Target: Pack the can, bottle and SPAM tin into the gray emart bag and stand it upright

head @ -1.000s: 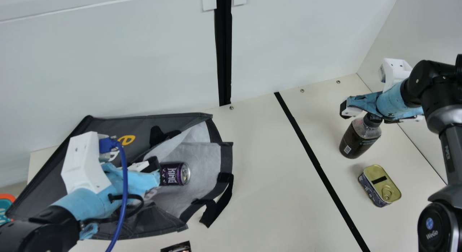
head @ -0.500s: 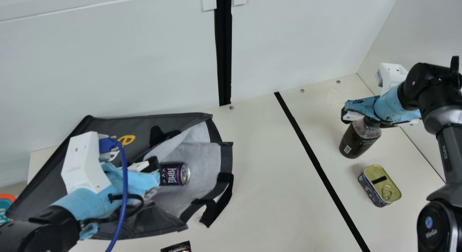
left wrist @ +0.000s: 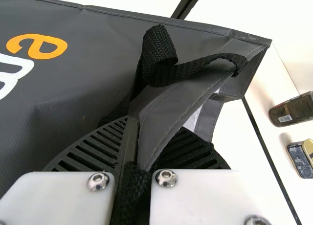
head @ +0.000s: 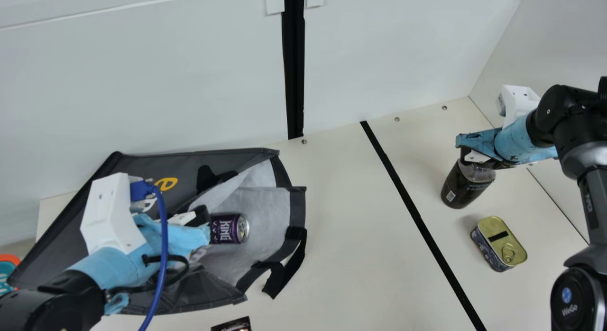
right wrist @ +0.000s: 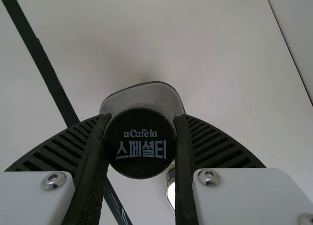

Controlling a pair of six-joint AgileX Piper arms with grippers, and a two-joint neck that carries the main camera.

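At the left in the main view, the gray emart bag [head: 227, 160] lies flat on the table, its mouth turned towards the right arm. The left gripper [left wrist: 133, 120] pinches the edge of that mouth together with a length of black strap [left wrist: 132, 186], presumably to keep the opening lifted for loading. Just beyond its fingers, the can [head: 230, 228] lies on its side on the pale lining inside the mouth, so 1 of the 3 items looks placed. Well apart to the right is the bottle [head: 464, 188], its black cap [right wrist: 141, 144] clasped between the 2 fingers of the right gripper [right wrist: 142, 118], a hold that leaves the body free to enter first; whether its base bears on the table is hard to tell. Near the bottle, the SPAM tin [head: 498, 243] rests ring-pull up, likely waiting its turn.
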